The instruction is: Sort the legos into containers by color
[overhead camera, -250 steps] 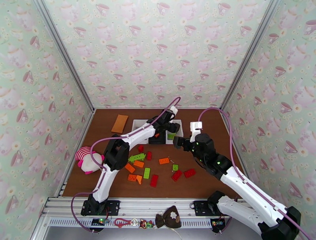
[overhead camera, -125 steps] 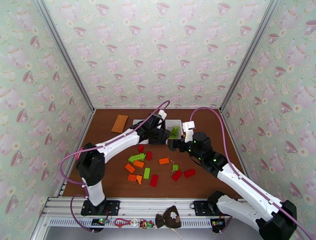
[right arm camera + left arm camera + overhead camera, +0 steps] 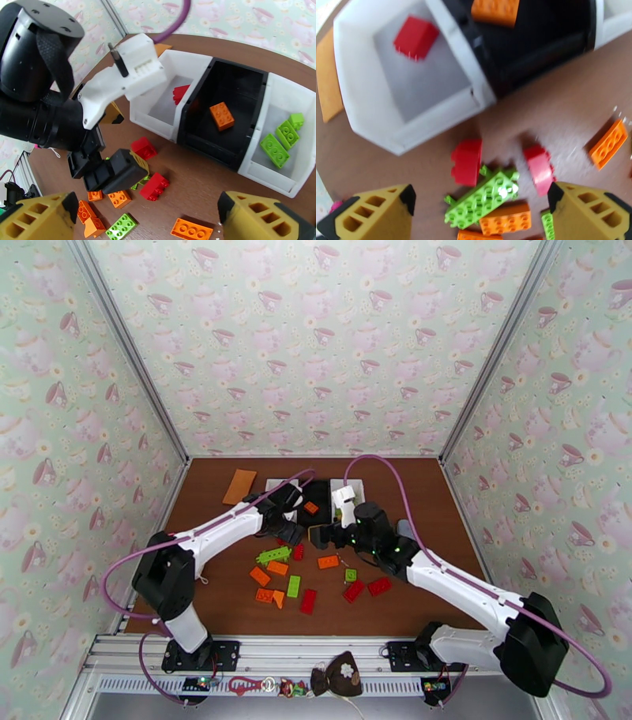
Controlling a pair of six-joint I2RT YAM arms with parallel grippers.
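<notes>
Three containers stand in a row at the back: a white bin [image 3: 274, 486] with a red brick [image 3: 179, 93], a black bin [image 3: 320, 494] with an orange brick [image 3: 222, 115], and a white bin [image 3: 276, 118] with three green bricks [image 3: 274, 150]. Loose red, orange and green legos [image 3: 293, 586] lie scattered in front. My left gripper [image 3: 287, 530] hangs open and empty just in front of the bins, over a red brick [image 3: 467, 162] and a long green brick [image 3: 482, 199]. My right gripper [image 3: 320, 537] is open and empty, close to the left one, above an orange brick [image 3: 328, 561].
A flat orange card [image 3: 239, 486] lies at the back left beside the bins. The two grippers are near each other over the pile's far edge. Bare brown table [image 3: 411, 493] stretches to the right of the bins, with wallpapered walls all round.
My left gripper has drawn back from above the bins toward the loose pile and opened wider. My right gripper has moved left, toward the middle of the table.
</notes>
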